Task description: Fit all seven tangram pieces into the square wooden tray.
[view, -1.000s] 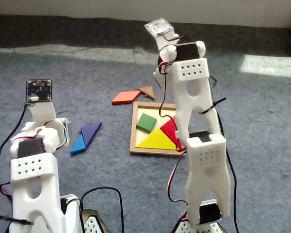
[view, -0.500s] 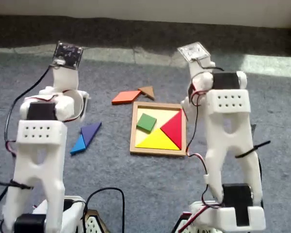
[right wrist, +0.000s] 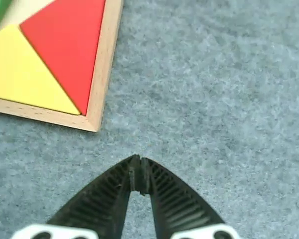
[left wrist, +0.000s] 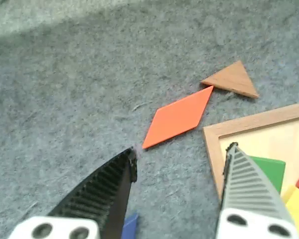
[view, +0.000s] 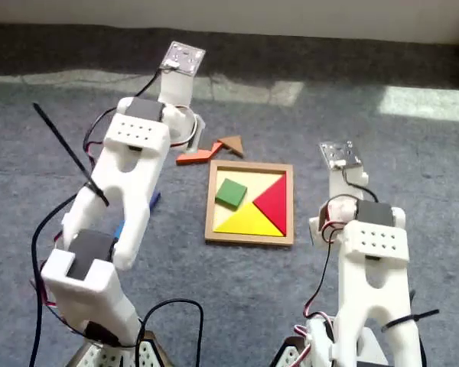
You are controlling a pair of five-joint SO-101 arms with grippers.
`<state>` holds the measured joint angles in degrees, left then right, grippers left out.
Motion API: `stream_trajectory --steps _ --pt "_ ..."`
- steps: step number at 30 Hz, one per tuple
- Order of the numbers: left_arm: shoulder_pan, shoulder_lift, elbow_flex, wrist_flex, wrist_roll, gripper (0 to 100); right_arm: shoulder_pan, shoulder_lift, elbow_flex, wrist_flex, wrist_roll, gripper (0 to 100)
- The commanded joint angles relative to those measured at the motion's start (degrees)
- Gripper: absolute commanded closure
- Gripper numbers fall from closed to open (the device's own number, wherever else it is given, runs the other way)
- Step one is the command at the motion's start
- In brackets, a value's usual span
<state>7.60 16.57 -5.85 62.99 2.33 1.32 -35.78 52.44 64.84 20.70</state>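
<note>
Orange parallelogram (left wrist: 178, 117) lies on the carpet (left wrist: 65, 74) just ahead of the left gripper (left wrist: 182, 154), whose jaws are spread and empty; its far tip touches the brown triangle (left wrist: 231, 80). The wooden tray (left wrist: 237, 125) sits close beside that gripper, so a descent could snag its rim or skid the flat piece. The right gripper (right wrist: 140, 173) rests clenched, empty, beside the tray.

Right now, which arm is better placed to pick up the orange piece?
Left. The left hand, open, hovers beside the orange piece; the right hand is shut over carpet past the tray.
</note>
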Motion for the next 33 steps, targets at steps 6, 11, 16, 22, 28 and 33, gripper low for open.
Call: stream_trajectory --steps 6,11,16,22,28,33 --pt "4.35 14.73 -17.63 0.26 11.78 71 0.75 -3.38 7.78 -9.80 -4.31 99.3" --pt "5.32 16.04 -20.09 0.44 18.81 71 0.57 -3.30 8.57 -10.33 -4.40 99.3" --pt "5.32 16.48 -20.09 1.58 18.99 72 0.48 -3.30 8.57 -10.15 -4.48 99.3" --pt "2.33 18.24 -16.31 -0.09 17.67 72 0.40 -3.74 10.42 -10.15 -4.40 99.3" --pt "-2.59 24.40 -17.19 -2.73 17.49 72 0.48 -3.82 10.68 -10.15 -4.40 99.3" --pt "-4.88 27.47 -21.76 4.57 13.45 72 0.40 -3.82 10.68 -10.15 -4.40 99.3"
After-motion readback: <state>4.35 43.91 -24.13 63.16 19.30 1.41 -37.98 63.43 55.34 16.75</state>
